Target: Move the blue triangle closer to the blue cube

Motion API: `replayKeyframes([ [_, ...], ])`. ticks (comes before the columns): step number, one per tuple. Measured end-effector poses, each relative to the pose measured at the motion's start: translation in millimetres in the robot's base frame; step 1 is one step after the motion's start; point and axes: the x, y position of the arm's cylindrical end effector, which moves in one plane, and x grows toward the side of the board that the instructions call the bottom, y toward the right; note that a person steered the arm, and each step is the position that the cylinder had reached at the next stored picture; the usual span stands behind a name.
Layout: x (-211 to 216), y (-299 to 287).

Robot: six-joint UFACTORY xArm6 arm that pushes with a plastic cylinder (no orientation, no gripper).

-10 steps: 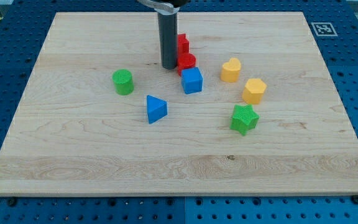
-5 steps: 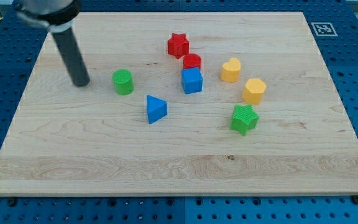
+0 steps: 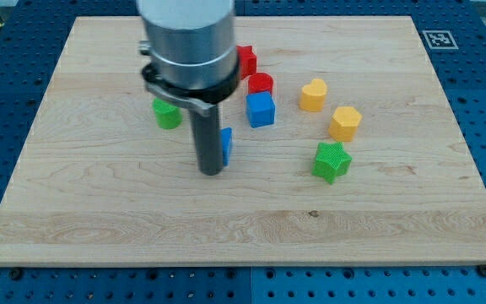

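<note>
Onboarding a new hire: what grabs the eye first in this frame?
The big grey arm with its dark rod dominates the centre; my tip sits at the view's lower left of the blue triangle, mostly hiding it. The blue cube lies just up-right, among red, yellow and green blocks.

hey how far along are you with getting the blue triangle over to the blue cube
Nothing looks done yet: the blue triangle sits apart from the blue cube, below and to its left in the view. In hand: my tip is down at the triangle's lower left, and the rod hides most of the block, so I can't tell if it touches. Left: push the triangle up and to the view's right until it sits near the cube.
</note>
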Motion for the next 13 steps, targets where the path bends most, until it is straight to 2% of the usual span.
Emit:
replayKeyframes([
  [1,-0.5,22.4],
  [3,-0.5,-27.7],
  [6,-15.8,-42.4],
  [9,-21.7,-10.8],
  [12,-34.2,-17.3],
  [13,-31.3,5.1],
])
